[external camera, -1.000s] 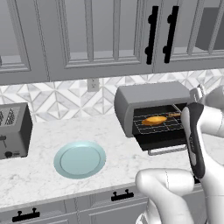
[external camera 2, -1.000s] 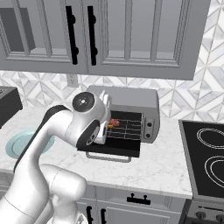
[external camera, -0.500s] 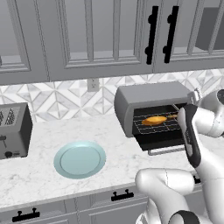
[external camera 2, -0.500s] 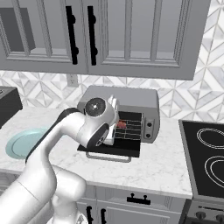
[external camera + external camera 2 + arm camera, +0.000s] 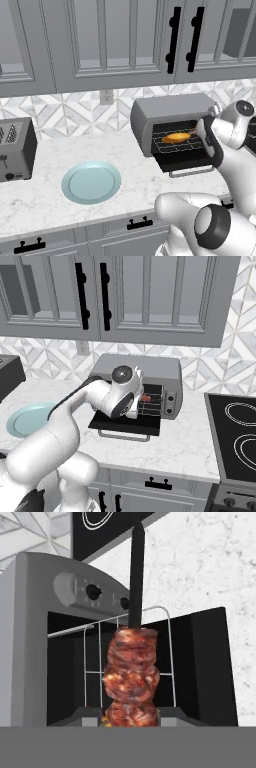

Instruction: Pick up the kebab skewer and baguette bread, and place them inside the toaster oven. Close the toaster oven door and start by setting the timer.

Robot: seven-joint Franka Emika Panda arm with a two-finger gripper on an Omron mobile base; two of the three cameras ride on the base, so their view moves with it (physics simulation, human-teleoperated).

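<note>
Claw pinches the reddish-brown chunked kebab skewer (image 5: 131, 677), held at the mouth of the grey metal toaster oven (image 5: 170, 114). Golden oval baguette bread (image 5: 177, 136) lies on the rack, 9 o'clock of the gripper (image 5: 202, 131). Skewer likely light, stiff, greasy; grip best at the chunks.

One grey metal toaster oven (image 5: 170, 117) with its one dark glass door (image 5: 184, 158) dropped open, right at the gripper (image 5: 201, 129). One golden oval baguette loaf (image 5: 176, 137) on the one wire rack (image 5: 127, 662), just left of the gripper. One skewer of reddish-brown meat chunks (image 5: 131, 674) in the jaws, three chunks visible. Two dark knobs (image 5: 93, 591) on the oven panel. One pale blue round plate (image 5: 91, 182), well left of the gripper. One grey slot toaster (image 5: 16, 149), farthest left. One black stovetop (image 5: 234, 433), two ring burners showing.
</note>
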